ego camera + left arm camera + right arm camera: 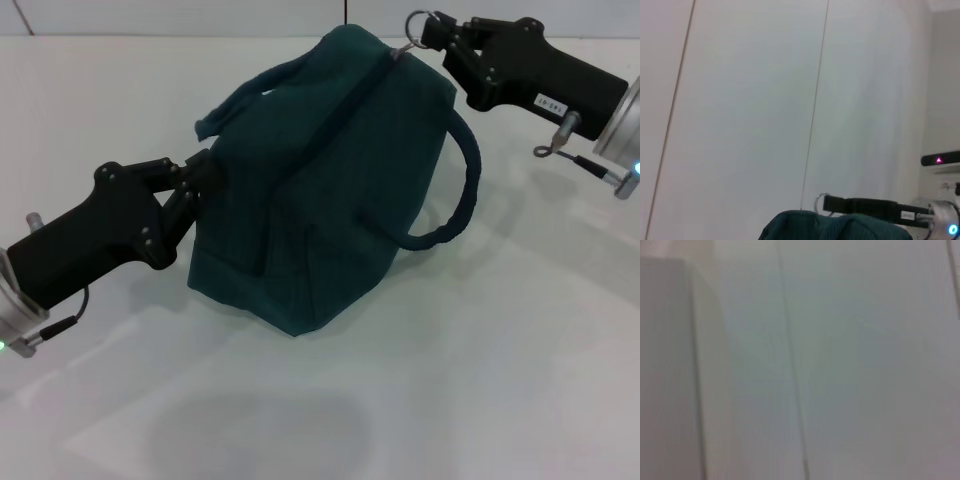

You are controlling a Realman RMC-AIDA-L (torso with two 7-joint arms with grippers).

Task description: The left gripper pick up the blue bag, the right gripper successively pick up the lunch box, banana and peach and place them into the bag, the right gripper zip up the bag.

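I see the blue bag [330, 180] as one dark teal all over, body and loop handles alike, plain with no print, only a faint ribbed weave on its side. The zip's ring pull [417, 25] is silver metal. My left gripper [192, 185] is matte black, its wrist silver with a speck of green light. My right gripper [440, 35] is black too, with a small white label and a silver wrist glowing blue. The table [500, 380] under them is plain white.
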